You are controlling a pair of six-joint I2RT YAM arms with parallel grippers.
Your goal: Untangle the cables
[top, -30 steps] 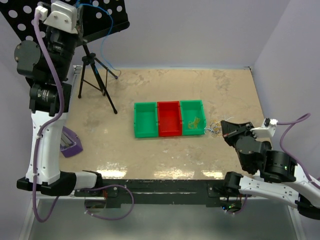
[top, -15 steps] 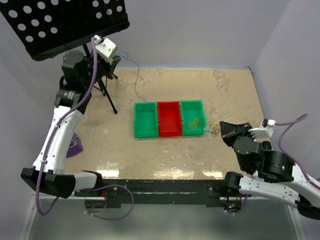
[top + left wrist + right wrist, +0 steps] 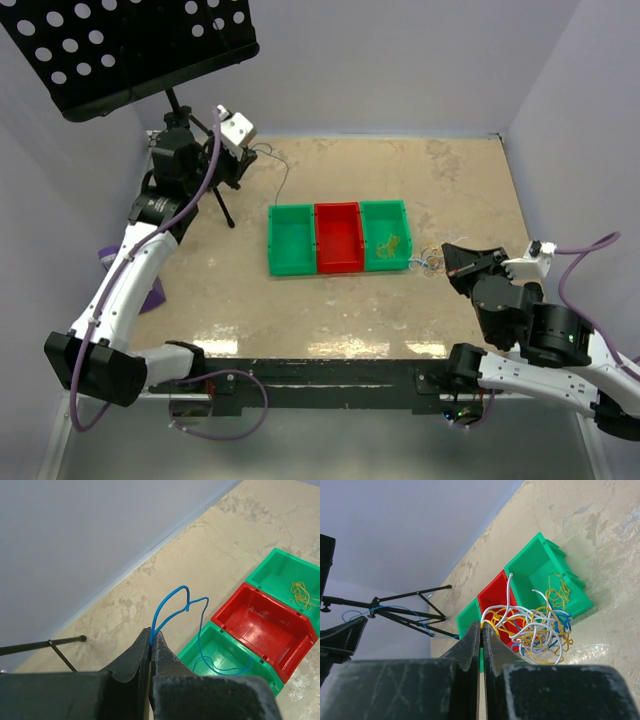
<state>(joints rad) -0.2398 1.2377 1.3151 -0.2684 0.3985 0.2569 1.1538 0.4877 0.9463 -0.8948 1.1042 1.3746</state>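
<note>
Bounding beige tabletop (image 3: 450, 180): lavender walls (image 3: 400, 60); cables (image 3: 535, 629) tangled.

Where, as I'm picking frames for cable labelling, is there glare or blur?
Top external: glare streaks on the table at its near edge, cables barely resolved. Left wrist: fingers soft close up, blue cable sharp. Right wrist: fingers soft, tangle crisp.
</note>
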